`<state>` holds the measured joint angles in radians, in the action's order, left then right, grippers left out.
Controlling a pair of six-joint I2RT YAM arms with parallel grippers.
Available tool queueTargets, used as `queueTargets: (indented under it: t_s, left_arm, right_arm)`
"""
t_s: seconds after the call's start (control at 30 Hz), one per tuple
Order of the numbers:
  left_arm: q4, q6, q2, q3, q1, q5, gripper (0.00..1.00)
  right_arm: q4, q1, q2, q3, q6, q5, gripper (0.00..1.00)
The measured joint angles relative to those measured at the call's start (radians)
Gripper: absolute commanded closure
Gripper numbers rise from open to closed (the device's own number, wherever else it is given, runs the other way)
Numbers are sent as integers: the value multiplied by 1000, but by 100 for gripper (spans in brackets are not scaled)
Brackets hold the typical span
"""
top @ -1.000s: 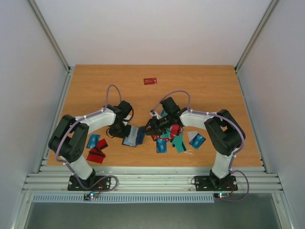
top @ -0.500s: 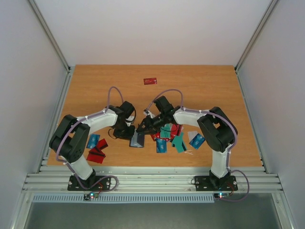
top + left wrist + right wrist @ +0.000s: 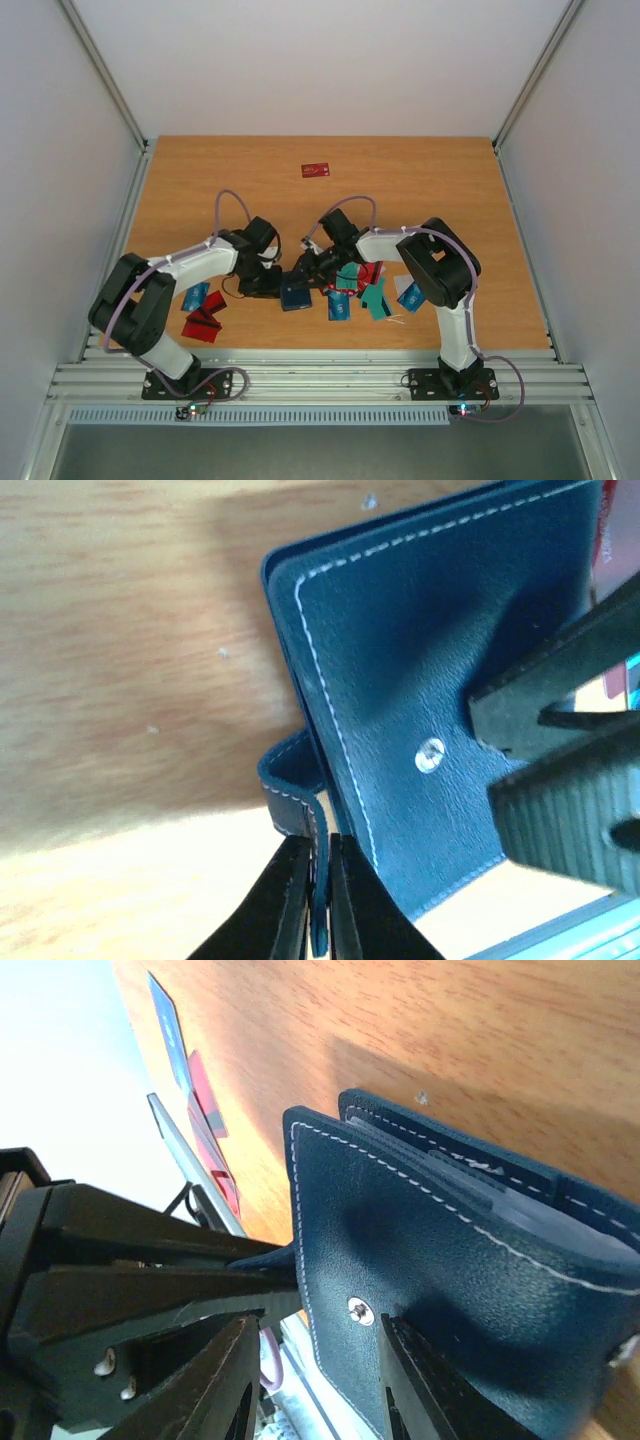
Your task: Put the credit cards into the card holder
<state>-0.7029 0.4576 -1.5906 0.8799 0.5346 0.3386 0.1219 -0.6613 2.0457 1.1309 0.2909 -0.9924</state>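
Our left gripper point(image 3: 317, 858) is pinched together on the card holder's clasp tab point(image 3: 296, 792), which curls out from the holder's edge just ahead of the fingertips. Past the tab stands the card holder point(image 3: 420, 650) itself, dark navy with pale stitching, and a metal snap point(image 3: 430, 753) sits on its cover.

Our right gripper point(image 3: 320, 1330) has its fingers apart, straddling the cover's edge near the snap. One finger touches the cover and the other stands clear of it. Both grippers meet at the holder, close together.

Just beside the right gripper lies a heap of credit cards point(image 3: 352, 290) in teal, blue and red. More cards point(image 3: 203, 310) lie by our left arm. One red card point(image 3: 315, 170) rests well apart on the wooden surface point(image 3: 420, 190).
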Motion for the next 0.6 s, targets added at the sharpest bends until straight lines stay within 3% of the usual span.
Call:
queueTargets:
  t_s: [0.17,0.3,0.47,0.6]
  left_arm:
    - [-9,20,74,-18,1,5,67]
    - [-57,37,166,-1,0,-4,55]
    - [-126,36,291,27,-22,-22,57]
    - [-141,19,304,0,-56,-30,61]
  right_arm:
    - [13,0,11,12,-10,2,66]
    - [22,0,11,13,-30,10,66]
    - [29,0,11,13,-49,13,67]
    - [75,-1,10,31,-82,31,67]
